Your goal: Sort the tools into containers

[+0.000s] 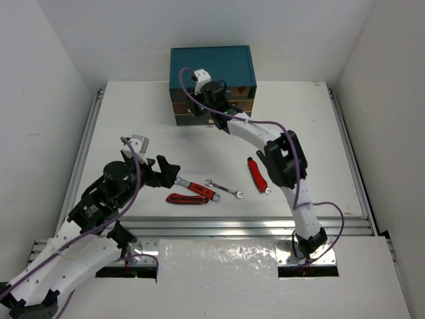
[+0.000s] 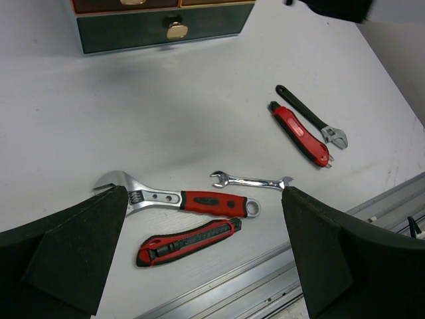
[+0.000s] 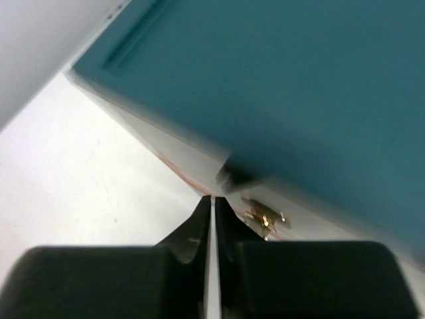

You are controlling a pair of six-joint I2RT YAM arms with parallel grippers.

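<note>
The teal chest (image 1: 211, 66) stands at the back of the table, its drawers (image 1: 189, 107) facing me. My right gripper (image 1: 216, 114) is shut with nothing between its fingers. In the right wrist view its tips (image 3: 213, 199) sit at a drawer's front edge, just left of a brass knob (image 3: 265, 216). My left gripper (image 2: 204, 194) is open and hovers over a red-handled adjustable wrench (image 2: 186, 199) and a red and black utility knife (image 2: 189, 240). A silver spanner (image 2: 252, 181), a second red knife (image 2: 299, 133) and a black adjustable wrench (image 2: 311, 116) lie further right.
In the left wrist view the bottom drawer (image 2: 119, 33) is shut, with a pale knob (image 2: 176, 28). An aluminium rail (image 1: 265, 226) runs along the table's near edge, close to the tools. White walls close in the left, back and right sides.
</note>
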